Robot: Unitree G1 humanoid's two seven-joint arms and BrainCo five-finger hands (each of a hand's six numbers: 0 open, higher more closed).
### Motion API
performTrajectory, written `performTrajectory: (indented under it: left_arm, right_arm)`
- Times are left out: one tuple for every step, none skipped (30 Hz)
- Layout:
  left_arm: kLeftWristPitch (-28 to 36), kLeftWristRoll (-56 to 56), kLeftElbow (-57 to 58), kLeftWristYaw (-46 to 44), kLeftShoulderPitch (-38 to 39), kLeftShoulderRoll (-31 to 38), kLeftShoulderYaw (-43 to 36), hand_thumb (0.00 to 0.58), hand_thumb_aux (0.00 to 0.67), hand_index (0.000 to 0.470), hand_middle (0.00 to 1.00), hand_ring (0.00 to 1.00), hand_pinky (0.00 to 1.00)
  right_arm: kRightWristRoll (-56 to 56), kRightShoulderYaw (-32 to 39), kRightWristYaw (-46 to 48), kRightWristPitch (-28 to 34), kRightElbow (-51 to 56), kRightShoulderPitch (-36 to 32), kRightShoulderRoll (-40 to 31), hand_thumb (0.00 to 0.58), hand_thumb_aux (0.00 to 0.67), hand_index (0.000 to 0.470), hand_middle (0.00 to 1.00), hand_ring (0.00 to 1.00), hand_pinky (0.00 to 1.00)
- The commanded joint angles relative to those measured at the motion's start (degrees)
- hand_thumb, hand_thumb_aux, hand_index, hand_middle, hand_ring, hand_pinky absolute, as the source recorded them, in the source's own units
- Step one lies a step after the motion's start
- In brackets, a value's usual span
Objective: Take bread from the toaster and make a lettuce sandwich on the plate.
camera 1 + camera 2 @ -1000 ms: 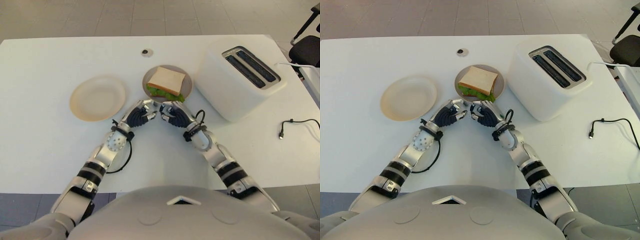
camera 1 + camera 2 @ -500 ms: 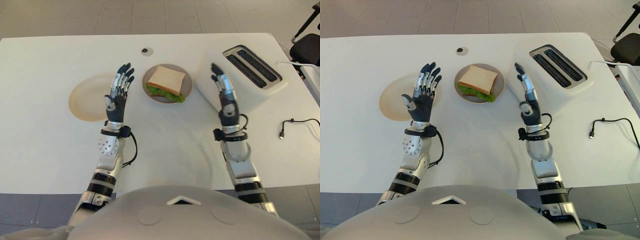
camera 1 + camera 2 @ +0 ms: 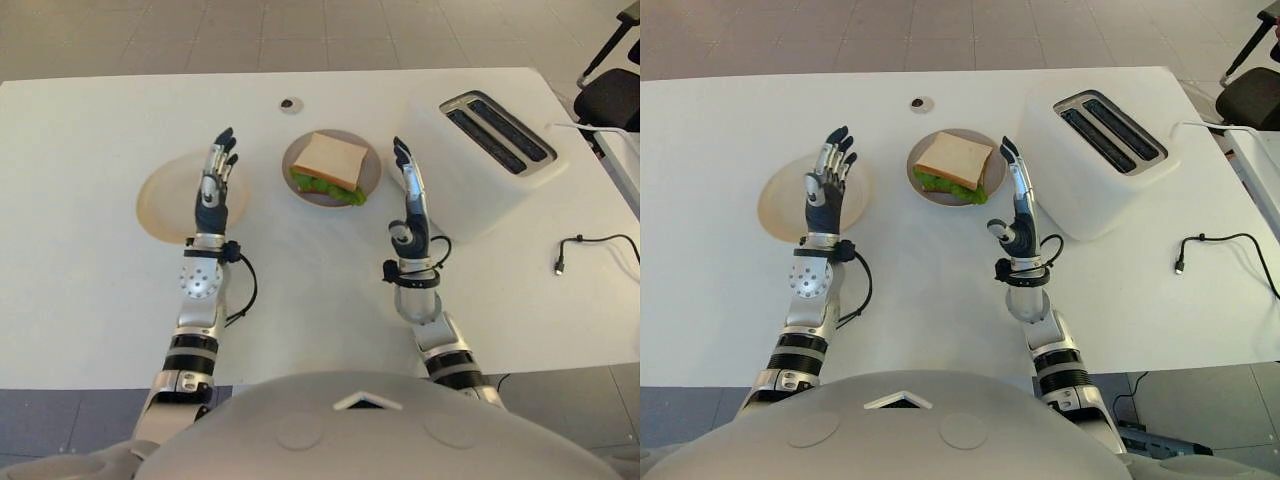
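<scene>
The sandwich [image 3: 335, 160] lay finished, by the look of it, on the small brownish plate [image 3: 373, 176] at the middle of the white table [image 3: 90, 290], just left of the white two-slot toaster [image 3: 480, 175], whose slots showed dark with no bread standing above them; a top slice [image 3: 954, 158] of white bread sat square over green lettuce [image 3: 330, 189] that frilled out along the near edge; whether a lower slice lay beneath could not be seen. The left hand [image 3: 213, 185] stood upright with fingers straight and slightly spread, holding nothing, in front of the right edge of a cream plate [image 3: 160, 200]; the right hand [image 3: 408, 205] stood likewise upright, fingers extended and empty, between the plate and the toaster, touching neither. Judged from this, the sandwich would handle as light, soft and easily crushed; the bread would dent under a hard pinch, and the lettuce, probably damp and slick, would let the top slice slide if pushed sideways; any further hold would best fall on the plate's rim rather than the bread, or, if the stack needed squaring, on two opposite crust edges with a gentle, flat touch; the plate looked rigid and light, likely to skate on the smooth table if nudged; a loose cable [image 3: 590, 245] lay well off to the right.
</scene>
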Motion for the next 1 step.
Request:
performTrajectory:
  left_arm:
    - [-1.0, 1.4, 2.8, -0.4, -2.2, -1.5, -0.1, 0.000, 0.000, 0.000, 0.00, 0.00, 0.00]
  right_arm:
    - [-2.3, 1.3, -3.5, 1.2, 3.4, -0.9, 2.6, 0.000, 0.000, 0.000, 0.00, 0.00, 0.00]
